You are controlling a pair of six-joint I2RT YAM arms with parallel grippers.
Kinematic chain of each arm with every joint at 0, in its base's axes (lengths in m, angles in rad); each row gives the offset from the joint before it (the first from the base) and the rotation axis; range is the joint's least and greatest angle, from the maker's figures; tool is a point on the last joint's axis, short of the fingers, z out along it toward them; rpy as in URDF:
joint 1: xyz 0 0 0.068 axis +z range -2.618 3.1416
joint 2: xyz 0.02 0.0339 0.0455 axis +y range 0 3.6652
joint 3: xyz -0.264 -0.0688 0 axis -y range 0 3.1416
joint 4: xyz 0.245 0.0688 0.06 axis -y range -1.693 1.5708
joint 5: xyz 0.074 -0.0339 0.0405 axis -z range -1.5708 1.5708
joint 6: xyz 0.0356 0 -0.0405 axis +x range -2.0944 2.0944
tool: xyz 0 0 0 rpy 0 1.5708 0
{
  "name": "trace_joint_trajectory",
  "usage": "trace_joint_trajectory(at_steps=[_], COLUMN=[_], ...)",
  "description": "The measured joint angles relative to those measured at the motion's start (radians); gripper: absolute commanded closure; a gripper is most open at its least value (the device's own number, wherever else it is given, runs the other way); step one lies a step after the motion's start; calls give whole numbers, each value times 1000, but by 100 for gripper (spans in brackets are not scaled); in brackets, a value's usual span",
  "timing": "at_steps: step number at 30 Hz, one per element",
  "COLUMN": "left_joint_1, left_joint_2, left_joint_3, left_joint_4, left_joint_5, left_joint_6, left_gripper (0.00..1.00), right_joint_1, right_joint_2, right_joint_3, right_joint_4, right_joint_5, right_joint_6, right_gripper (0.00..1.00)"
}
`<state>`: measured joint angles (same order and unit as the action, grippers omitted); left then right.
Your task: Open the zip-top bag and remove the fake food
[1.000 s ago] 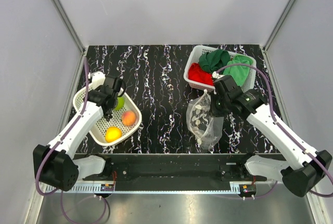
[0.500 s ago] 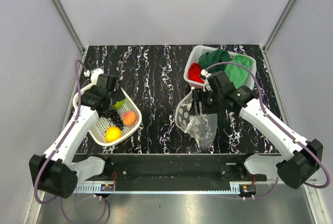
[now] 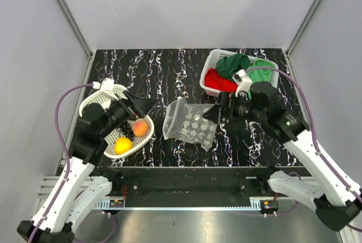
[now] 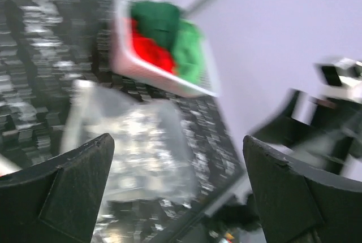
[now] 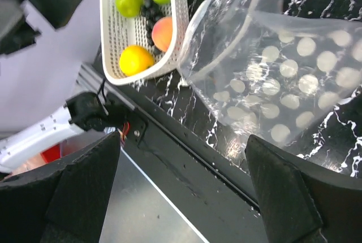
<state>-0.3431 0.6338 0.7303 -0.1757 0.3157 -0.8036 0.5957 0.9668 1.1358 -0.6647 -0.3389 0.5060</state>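
The zip-top bag point(image 3: 189, 125), clear with white dots, lies limp on the black marble table point(image 3: 164, 73) between my two grippers; no fruit shows inside it. The right wrist view has it at upper right point(image 5: 271, 73), and it is blurred in the left wrist view point(image 4: 136, 147). The fake food sits in the white left basket point(image 3: 96, 104): a peach point(image 3: 140, 127), a lemon point(image 3: 123, 145) and two green apples point(image 5: 129, 1). My left gripper point(image 3: 141, 112) hangs open over the basket's right edge. My right gripper point(image 3: 218, 112) stands open just right of the bag, holding nothing.
A second white basket point(image 3: 209, 87) at the back right holds red and green cloths point(image 3: 235, 65). A dark cluster point(image 5: 148, 11) lies among the fruits in the left basket. The black front rail point(image 3: 181, 186) runs along the near edge.
Both grippers have opened. The right one let go of the bag, which moved left and now lies flat mid-table. Both arms have moved up.
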Motion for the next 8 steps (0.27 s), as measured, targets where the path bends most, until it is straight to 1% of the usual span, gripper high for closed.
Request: trace_joint_trajectory(at_steps=[5, 8], left_joint_1=[-141, -187], left_joint_2=[-111, -164], left_joint_3=[-126, -211], left_joint_4=[173, 257], left_joint_5=[48, 49], left_joint_6=[-71, -102], left_gripper=[1, 1], right_joint_1=[0, 0], right_joint_2=[-191, -291], right_joint_3=[-194, -322], right_joint_4=[20, 20], right_joint_5=[114, 154], right_joint_6=[118, 171], right_gripper=[0, 0])
